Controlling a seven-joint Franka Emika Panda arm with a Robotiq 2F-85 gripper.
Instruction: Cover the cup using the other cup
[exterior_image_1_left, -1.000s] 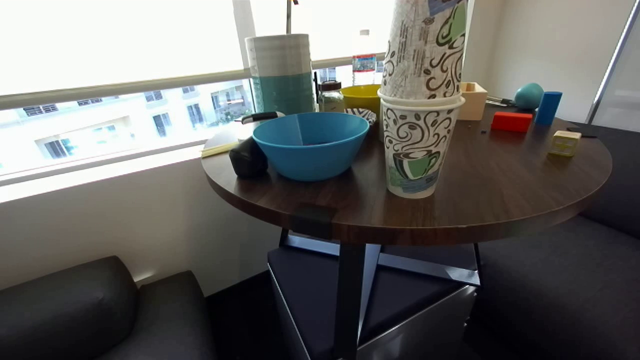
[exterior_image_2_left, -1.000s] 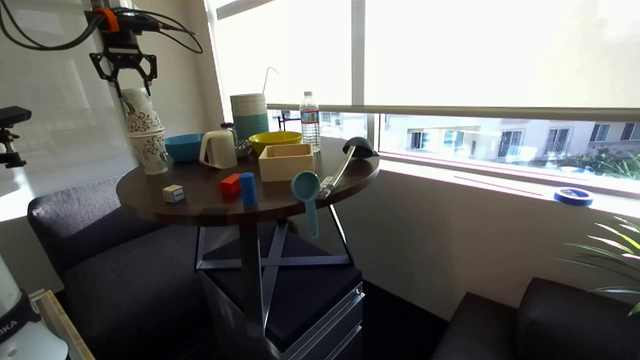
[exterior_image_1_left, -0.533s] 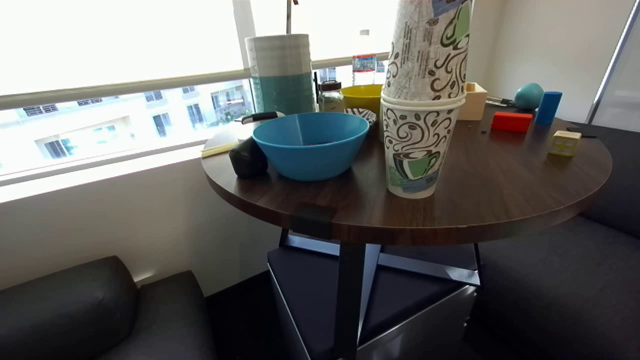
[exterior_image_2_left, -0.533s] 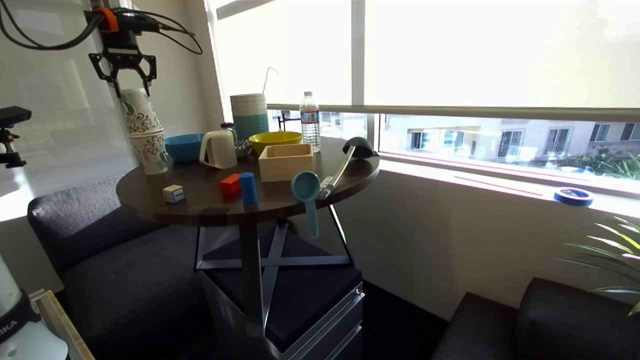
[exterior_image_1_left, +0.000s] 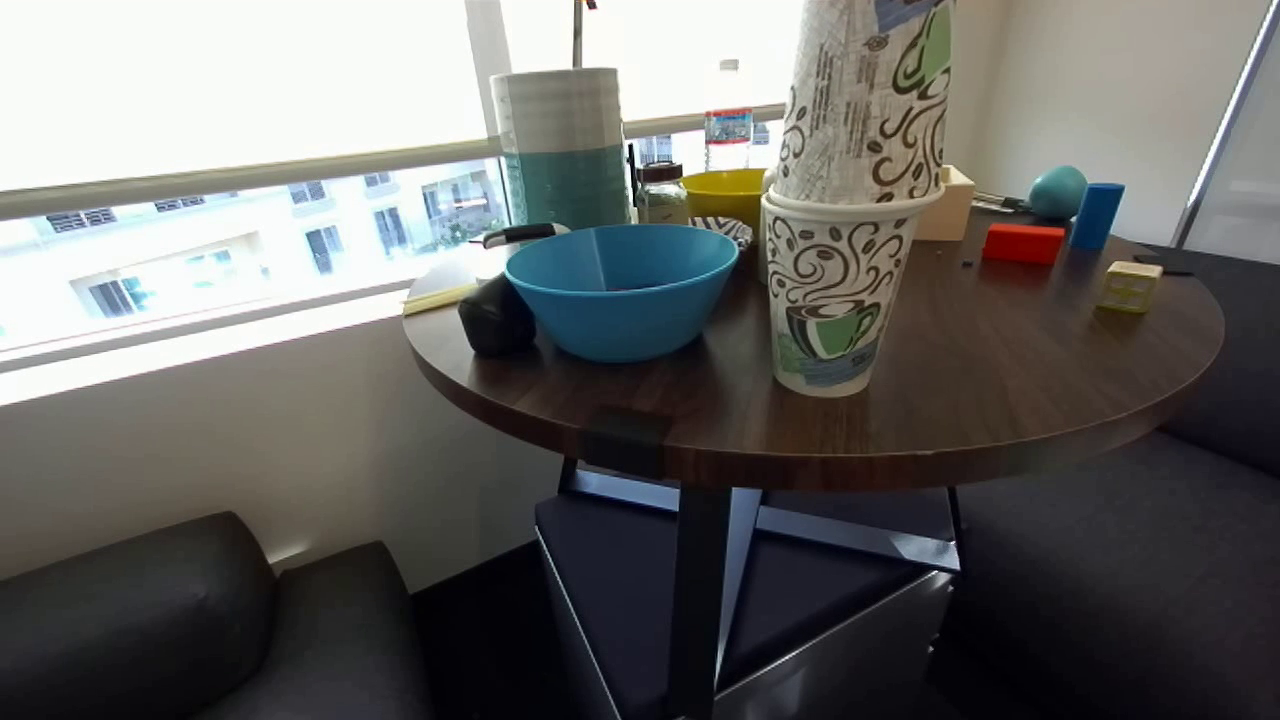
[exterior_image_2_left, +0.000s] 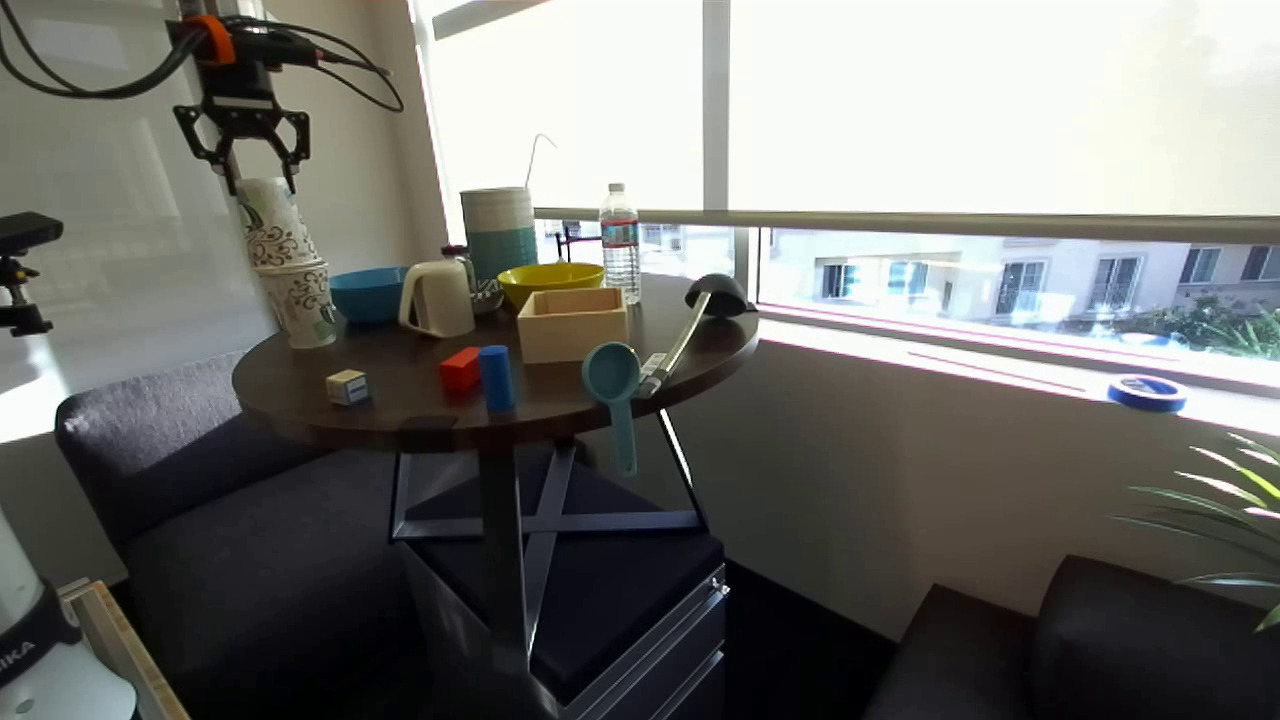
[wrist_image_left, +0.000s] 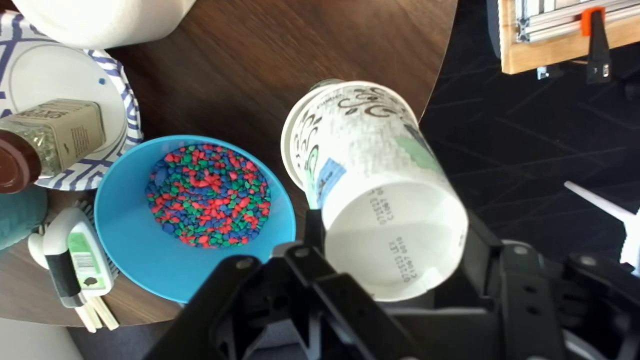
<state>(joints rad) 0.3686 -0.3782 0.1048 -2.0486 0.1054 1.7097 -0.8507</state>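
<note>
The cup (exterior_image_1_left: 835, 300), cream with dense dark swirls, stands upright near the edge of the round table; it also shows in an exterior view (exterior_image_2_left: 302, 308). The other cup (exterior_image_1_left: 860, 100) is upside down on top of it, offset sideways and slightly tilted; it also shows in an exterior view (exterior_image_2_left: 276, 222). Its rim is largely hidden at the lower cup's rim, so I cannot tell whether it sits inside. My gripper (exterior_image_2_left: 262, 188) is shut around the base end of the other cup. In the wrist view the fingers (wrist_image_left: 393, 227) flank its white base (wrist_image_left: 395, 240).
A blue bowl (wrist_image_left: 200, 270) of coloured pebbles stands close beside the cups. A cream mug (exterior_image_2_left: 440, 300), a wooden box (exterior_image_2_left: 572, 335), a red block (exterior_image_2_left: 461, 370), a blue cylinder (exterior_image_2_left: 496, 378) and a small cube (exterior_image_2_left: 348, 387) are on the table (exterior_image_1_left: 1000, 400). The table edge is close.
The gripper and the upside-down other cup have shifted slightly sideways; its front rim, earlier visible above the lower cup's rim, is now mostly hidden. The lower cup has not moved.
</note>
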